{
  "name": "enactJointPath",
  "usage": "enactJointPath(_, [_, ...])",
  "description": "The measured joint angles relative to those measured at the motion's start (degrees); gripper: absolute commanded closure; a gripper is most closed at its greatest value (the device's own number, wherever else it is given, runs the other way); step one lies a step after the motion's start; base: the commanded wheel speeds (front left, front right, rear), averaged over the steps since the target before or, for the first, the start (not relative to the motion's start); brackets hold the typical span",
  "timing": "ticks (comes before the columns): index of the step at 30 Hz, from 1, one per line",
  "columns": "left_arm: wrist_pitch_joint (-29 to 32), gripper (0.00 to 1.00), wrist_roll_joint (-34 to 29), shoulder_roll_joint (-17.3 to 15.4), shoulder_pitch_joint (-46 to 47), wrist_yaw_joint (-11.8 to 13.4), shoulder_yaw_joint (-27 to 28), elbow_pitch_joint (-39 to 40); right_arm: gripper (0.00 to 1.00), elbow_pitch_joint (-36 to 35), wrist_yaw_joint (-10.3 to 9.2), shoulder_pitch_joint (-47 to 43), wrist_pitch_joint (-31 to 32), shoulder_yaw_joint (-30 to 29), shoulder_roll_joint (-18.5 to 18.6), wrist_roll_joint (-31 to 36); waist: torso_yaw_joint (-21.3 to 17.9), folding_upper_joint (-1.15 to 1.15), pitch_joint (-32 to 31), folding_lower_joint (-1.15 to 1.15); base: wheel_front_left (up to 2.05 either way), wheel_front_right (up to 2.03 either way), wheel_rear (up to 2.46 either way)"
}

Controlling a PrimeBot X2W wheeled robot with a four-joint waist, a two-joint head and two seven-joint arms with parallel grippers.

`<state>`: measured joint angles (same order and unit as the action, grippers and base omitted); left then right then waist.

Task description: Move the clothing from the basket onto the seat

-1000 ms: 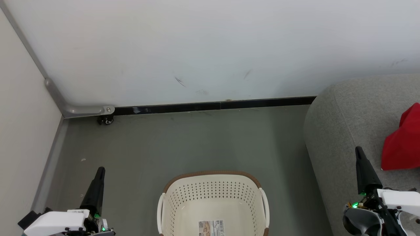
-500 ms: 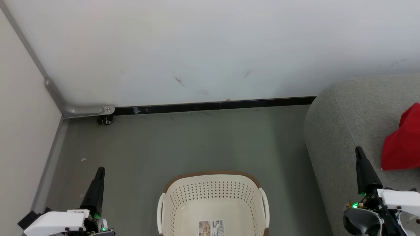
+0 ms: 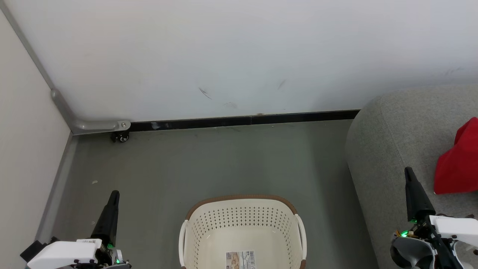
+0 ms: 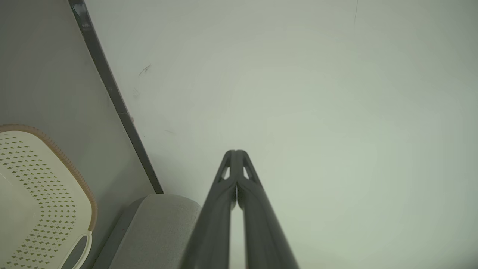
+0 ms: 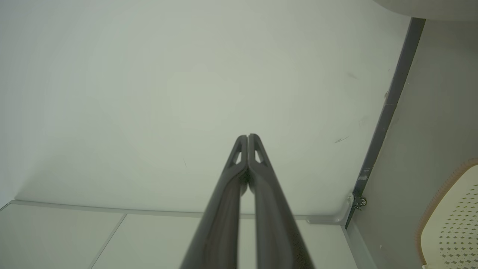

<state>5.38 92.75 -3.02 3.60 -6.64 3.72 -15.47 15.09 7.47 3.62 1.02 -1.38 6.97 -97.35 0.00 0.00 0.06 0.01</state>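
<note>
Both grippers are seen closed, fingers pressed together, with nothing held: the left gripper (image 3: 114,194) at 7 o'clock of the head view, the right gripper (image 3: 408,171) at 4 o'clock, each pointed toward 12. The light-grey seat (image 3: 396,149) is found at 3 o'clock. The cream basket (image 3: 242,216) is set at 6 o'clock, its brown-rimmed end turned to 12. Red clothing (image 3: 457,164) is laid on the seat, its long axis run roughly from 7 to 1 o'clock.

Lower left, the left fingers (image 3: 108,218) are long, black and tapering; the right fingers (image 3: 415,194), lower right, match. White wrist housings (image 3: 61,254) carry green lights, dark screws, one printed label.
</note>
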Motion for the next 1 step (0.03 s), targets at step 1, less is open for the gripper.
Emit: enactJointPath(1, [0.0, 1.0, 0.0, 0.0, 0.0, 0.0, 0.0, -0.02, 1.0, 0.0, 0.0, 0.0, 0.0, 0.0, 0.0, 0.0, 0.0, 0.0, 0.0, 0.0, 0.0, 0.0, 0.0])
